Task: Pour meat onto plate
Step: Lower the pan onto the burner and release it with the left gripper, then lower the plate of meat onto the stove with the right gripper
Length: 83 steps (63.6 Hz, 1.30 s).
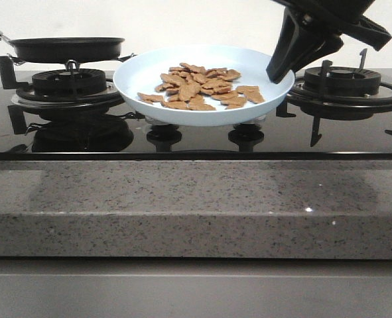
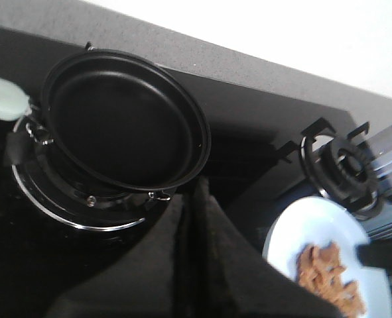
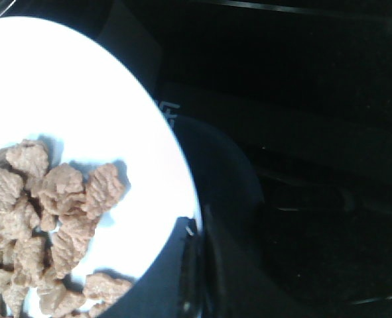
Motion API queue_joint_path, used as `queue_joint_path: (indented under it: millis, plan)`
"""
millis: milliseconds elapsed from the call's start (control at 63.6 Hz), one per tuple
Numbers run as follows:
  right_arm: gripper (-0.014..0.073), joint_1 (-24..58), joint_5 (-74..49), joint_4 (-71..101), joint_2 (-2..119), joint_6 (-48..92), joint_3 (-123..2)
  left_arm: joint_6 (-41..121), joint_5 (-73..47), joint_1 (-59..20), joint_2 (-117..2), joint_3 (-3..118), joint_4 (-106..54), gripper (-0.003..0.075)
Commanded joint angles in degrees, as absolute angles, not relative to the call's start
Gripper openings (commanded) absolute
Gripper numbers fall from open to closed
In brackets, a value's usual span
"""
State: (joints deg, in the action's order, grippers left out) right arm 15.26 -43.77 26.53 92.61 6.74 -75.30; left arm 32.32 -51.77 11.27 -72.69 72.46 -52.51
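Observation:
The pale blue plate (image 1: 142,76) sits at the middle of the black hob and holds the meat (image 1: 202,86), a loose pile of light-brown pieces. My right gripper (image 1: 280,71) is shut on the plate's right rim. In the right wrist view its fingers (image 3: 194,232) close over the rim of the plate (image 3: 83,86), next to the meat (image 3: 50,212). My left gripper (image 2: 194,192) is shut and empty, held high and clear of the black frying pan (image 2: 123,119). It is out of the front view. The plate (image 2: 315,222) and meat (image 2: 328,271) also show in the left wrist view.
The empty black frying pan (image 1: 66,48) stands on the left burner, its pale green handle (image 2: 0,96) pointing left. The right burner grate (image 1: 345,83) is bare behind my right gripper. A speckled grey stone counter edge (image 1: 196,199) runs along the front.

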Motion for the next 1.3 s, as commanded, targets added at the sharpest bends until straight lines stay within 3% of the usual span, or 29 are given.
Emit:
queue_joint_path:
  millis: [0,220,581,833,1289]
  plan:
    - [-0.0029,15.14,-41.33,28.62,89.76,7.03,-76.89,34.09,-44.72,7.83,-67.22,71.99,-49.96,-0.002]
    - [-0.0029,15.14,-41.33,28.62,89.76,7.03,-76.89,36.13,-30.81,0.31,-56.79,63.28,-41.98,-0.002]
    - [-0.0029,15.14,-41.33,28.62,89.76,7.03,-76.89,43.79,-10.24,-7.09,-40.38,43.19,-41.7,-0.002]
    - [-0.0029,15.14,-41.28,28.62,89.76,7.03,-76.89,43.79,-9.11,-7.28,-34.45,36.7,-42.13,-0.002]
    - [-0.0029,13.7,-43.28,29.6,90.24,6.76,-80.19,43.79,-9.22,-7.28,-34.32,36.45,-42.21,-0.002]
